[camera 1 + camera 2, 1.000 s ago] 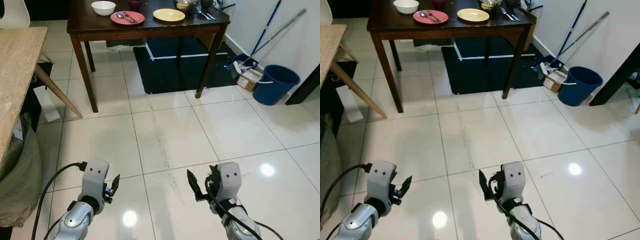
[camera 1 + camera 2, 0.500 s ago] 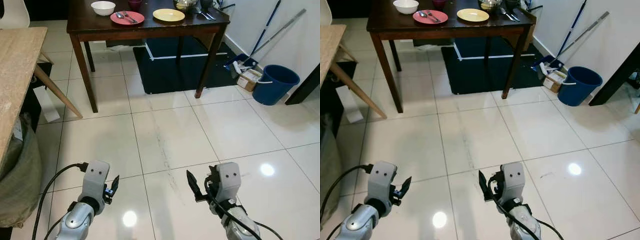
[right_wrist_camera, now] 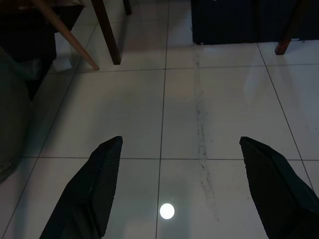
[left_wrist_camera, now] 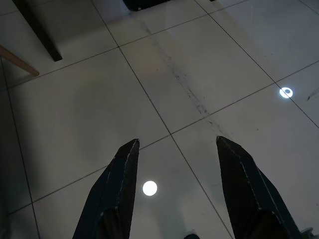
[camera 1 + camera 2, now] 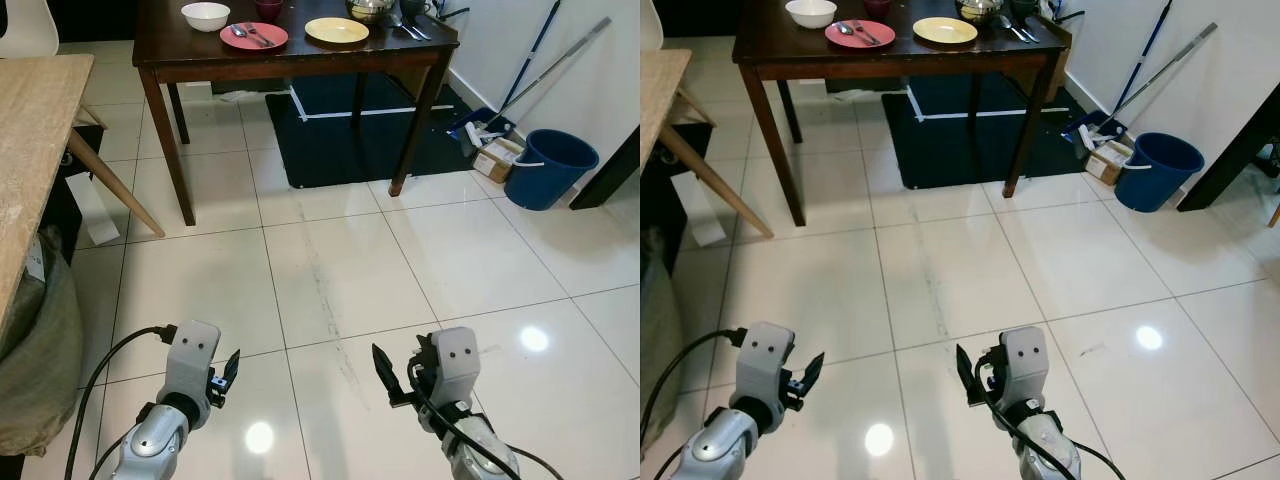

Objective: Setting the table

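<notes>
A dark wooden table [image 5: 290, 58] stands across the tiled floor ahead. On it sit a white bowl [image 5: 206, 15], a red plate [image 5: 254, 36] holding cutlery, a yellow plate [image 5: 337, 30], and a metal pot [image 5: 372, 9] with more cutlery at the far right end. Both arms hang low over the floor, far from that table. My left gripper [image 4: 177, 142] is open with bare tile between its fingers. My right gripper [image 3: 182, 139] is open too, holding nothing.
A light wooden table [image 5: 30, 150] with slanted legs runs along the left, with an olive bag [image 5: 40, 370] below it. A dark rug [image 5: 350, 130] lies under the dark table. A blue bucket [image 5: 550, 165], a cardboard box [image 5: 497, 160] and mops [image 5: 530, 70] stand by the right wall.
</notes>
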You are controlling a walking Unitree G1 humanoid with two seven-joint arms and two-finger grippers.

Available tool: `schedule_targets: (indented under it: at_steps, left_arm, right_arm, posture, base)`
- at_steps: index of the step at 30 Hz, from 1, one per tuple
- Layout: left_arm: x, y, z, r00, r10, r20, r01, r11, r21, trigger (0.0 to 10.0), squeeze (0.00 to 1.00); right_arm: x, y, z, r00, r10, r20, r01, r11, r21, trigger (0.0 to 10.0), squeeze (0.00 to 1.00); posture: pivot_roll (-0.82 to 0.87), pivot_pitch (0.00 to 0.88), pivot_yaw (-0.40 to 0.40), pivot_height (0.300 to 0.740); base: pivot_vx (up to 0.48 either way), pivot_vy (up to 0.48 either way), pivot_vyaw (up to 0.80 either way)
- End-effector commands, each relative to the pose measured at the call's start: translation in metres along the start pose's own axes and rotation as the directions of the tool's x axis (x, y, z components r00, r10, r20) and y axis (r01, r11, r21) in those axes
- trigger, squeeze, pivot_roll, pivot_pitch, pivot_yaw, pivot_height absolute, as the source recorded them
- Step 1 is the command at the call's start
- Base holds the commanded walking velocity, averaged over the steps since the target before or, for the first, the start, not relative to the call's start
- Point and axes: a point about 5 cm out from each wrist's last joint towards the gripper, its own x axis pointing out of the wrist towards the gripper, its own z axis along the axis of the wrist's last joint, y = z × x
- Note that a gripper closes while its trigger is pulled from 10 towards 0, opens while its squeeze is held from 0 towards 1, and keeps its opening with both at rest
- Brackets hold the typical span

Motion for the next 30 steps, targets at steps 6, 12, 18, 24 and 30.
schedule_targets:
  at_steps: [6,12,18,24,30]
  left_arm:
    - [0.001,0.000,0.023,0.996,-0.003,0.087,0.001,1.000,0.025,10.0,0.00]
    - [0.004,0.015,0.073,0.961,0.118,0.250,-0.111,0.993,-0.041,10.0,0.00]
    - [0.003,0.025,0.082,0.942,0.230,0.243,-0.185,0.963,-0.196,10.0,0.00]
    - [0.003,0.019,0.081,0.948,0.190,0.254,-0.170,0.980,-0.101,10.0,0.00]
    - [0.005,0.009,0.083,0.960,0.139,0.241,-0.127,0.990,-0.065,10.0,0.00]
  right_arm:
    - [-0.003,-0.006,0.009,0.999,-0.035,0.032,0.035,0.999,-0.011,10.0,0.00]
    - [-0.001,-0.016,0.062,0.970,-0.101,0.221,0.104,0.995,0.000,10.0,0.00]
    - [-0.005,-0.028,0.087,0.930,-0.195,0.312,0.199,0.980,0.020,10.0,0.00]
    - [-0.008,-0.036,0.081,0.930,-0.229,0.286,0.233,0.972,0.022,10.0,0.00]
    - [-0.007,-0.035,0.075,0.941,-0.230,0.247,0.229,0.973,0.034,10.0,0.00]
  posture:
    - [-0.14,0.031,-0.011,0.740]
    - [-0.13,0.034,-0.007,0.740]
    - [-0.14,0.036,-0.004,0.740]
    - [-0.14,0.034,-0.004,0.740]
    - [-0.14,0.032,-0.002,0.740]
  base:
    - [0.000,0.000,0.00]
    - [0.000,0.000,0.00]
    - [0.000,0.000,0.00]
    - [0.000,0.000,0.00]
    - [0.000,0.000,0.00]
